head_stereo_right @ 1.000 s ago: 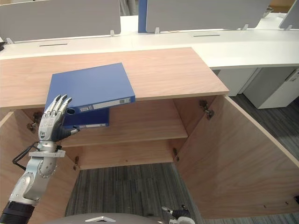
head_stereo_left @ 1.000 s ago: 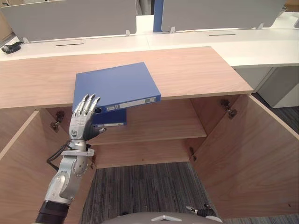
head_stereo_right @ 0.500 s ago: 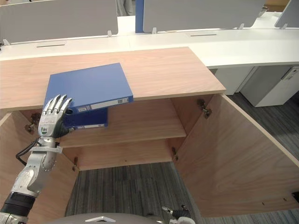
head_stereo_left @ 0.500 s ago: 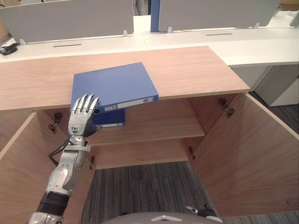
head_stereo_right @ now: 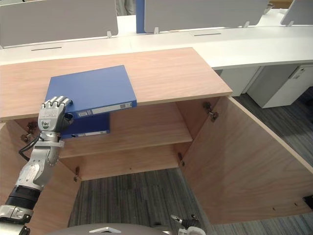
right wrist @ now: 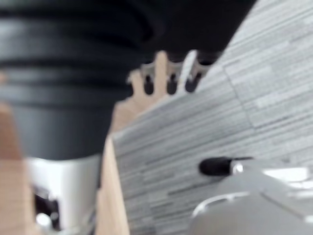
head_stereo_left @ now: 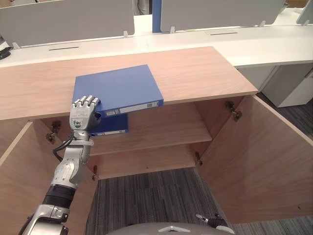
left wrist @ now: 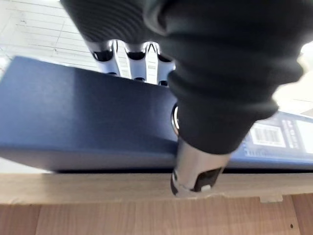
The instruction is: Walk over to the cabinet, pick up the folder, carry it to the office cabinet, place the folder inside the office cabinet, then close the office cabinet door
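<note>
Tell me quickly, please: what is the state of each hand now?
Left hand: closed on a corner of the blue folder.
Right hand: open, holding nothing.

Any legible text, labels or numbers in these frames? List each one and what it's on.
No text can be read.
White spine label on the blue folder: lines of print, too small to read.
Barcode on that same label, seen in the left wrist view: blurred, no digits legible.
Small mark on the back of the left hand: too small to read.
</note>
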You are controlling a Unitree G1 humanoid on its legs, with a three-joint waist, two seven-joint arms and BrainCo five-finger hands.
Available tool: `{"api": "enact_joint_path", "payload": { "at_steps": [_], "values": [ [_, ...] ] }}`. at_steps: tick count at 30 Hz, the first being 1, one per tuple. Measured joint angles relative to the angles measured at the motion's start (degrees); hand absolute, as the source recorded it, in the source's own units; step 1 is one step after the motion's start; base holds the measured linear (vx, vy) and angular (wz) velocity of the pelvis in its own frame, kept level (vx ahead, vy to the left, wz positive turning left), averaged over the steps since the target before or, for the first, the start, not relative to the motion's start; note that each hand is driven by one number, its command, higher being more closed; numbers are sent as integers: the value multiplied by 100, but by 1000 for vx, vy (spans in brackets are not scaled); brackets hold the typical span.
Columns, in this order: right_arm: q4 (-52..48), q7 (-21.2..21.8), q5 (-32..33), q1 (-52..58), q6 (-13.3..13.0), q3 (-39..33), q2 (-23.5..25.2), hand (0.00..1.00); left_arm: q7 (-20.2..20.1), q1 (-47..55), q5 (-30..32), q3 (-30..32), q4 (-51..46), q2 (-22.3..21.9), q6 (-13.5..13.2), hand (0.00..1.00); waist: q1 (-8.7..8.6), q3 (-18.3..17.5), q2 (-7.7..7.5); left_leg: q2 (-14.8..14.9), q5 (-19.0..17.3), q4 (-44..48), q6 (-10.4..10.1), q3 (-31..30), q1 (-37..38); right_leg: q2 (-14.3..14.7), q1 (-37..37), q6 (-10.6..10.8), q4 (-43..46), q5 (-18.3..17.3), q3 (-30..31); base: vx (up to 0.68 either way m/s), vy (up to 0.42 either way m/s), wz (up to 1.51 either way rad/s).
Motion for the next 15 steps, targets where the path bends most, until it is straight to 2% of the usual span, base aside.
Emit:
{"api": "enact_joint_path", "payload": {
  "at_steps": [15],
  "values": [
    [1, 1, 189, -52, -5, 1, 0, 0, 85, -209, -4, -27, 2, 98, 2, 100, -2, 1, -5, 1, -19, 0, -10, 25, 16, 0, 2, 1, -2, 1, 12, -8, -8, 0]
  ]
}}
